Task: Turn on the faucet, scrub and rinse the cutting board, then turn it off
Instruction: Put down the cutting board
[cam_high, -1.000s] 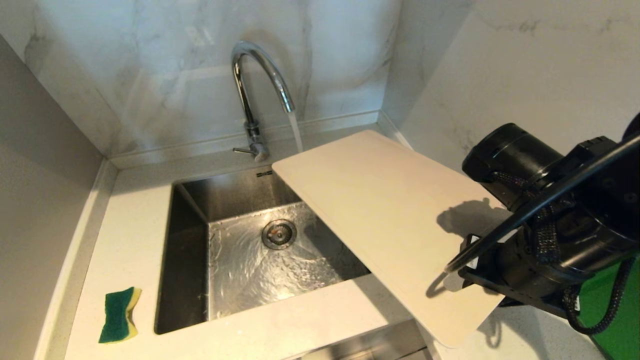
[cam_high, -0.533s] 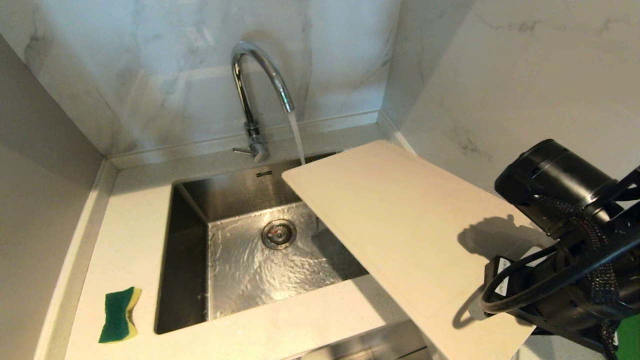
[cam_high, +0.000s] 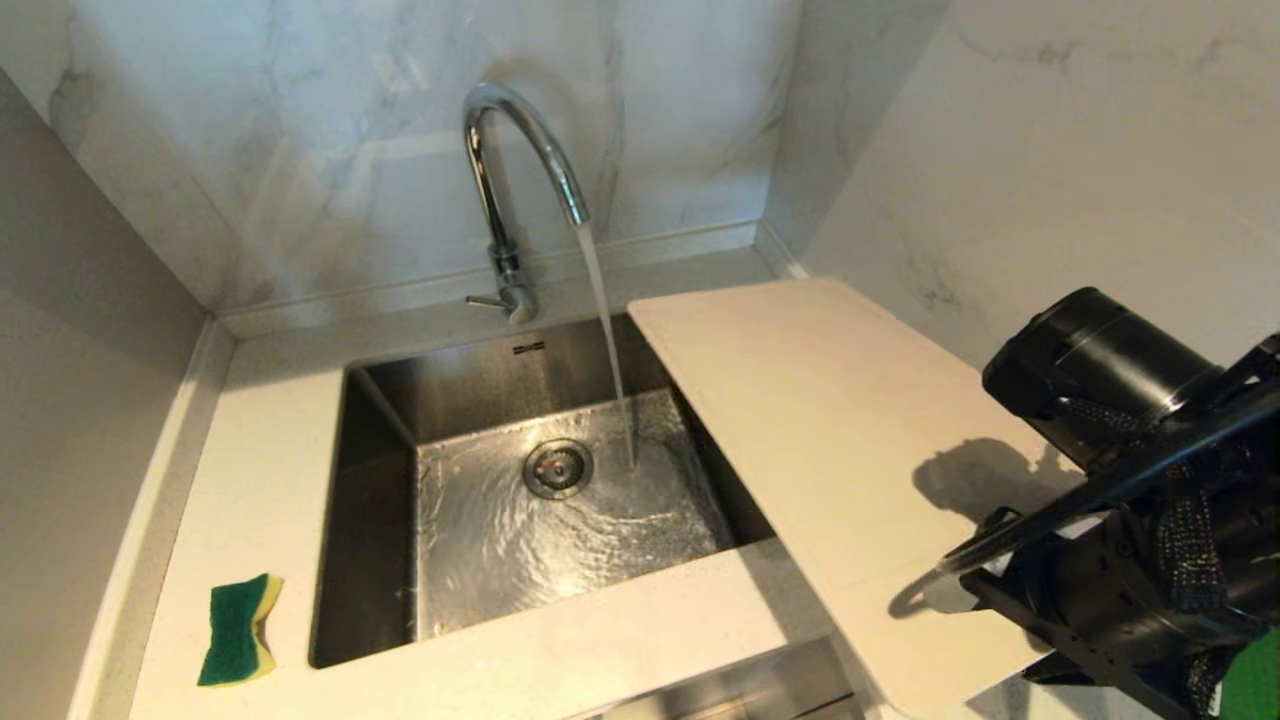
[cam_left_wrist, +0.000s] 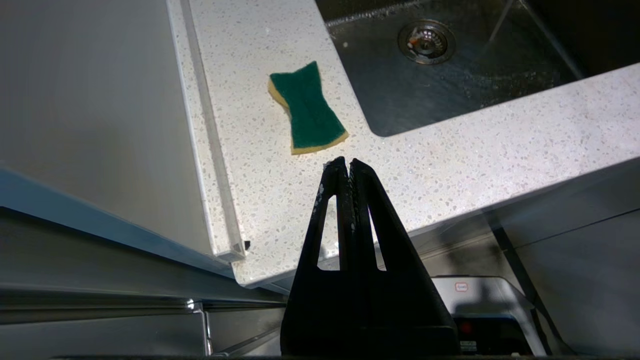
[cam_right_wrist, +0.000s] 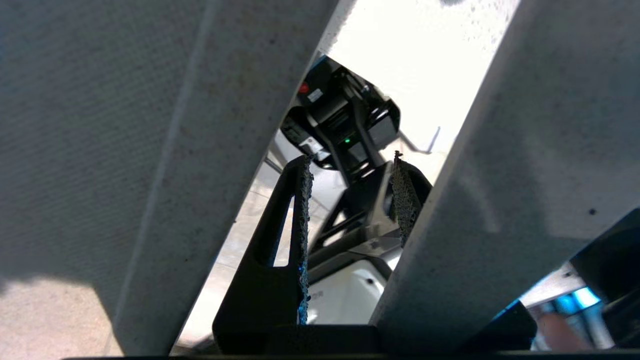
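Head view: the faucet (cam_high: 520, 190) runs into the sink (cam_high: 380, 520); the cutting board (cam_high: 830, 450) reaches out from the right claw (cam_high: 985, 580), beside the stream, not under it. I judge this the rinse step: next the board must swing under the water

Left wrist view: the left claw (cam_left_wrist: 348, 167) is clenched, empty, the sponge (cam_left_wrist: 306, 107) just beyond it on the worktop (cam_left_wrist: 475, 150)

Right wrist view: only here do the fingers (cam_right_wrist: 303, 200) show through the board's handle slot, grasping its edge
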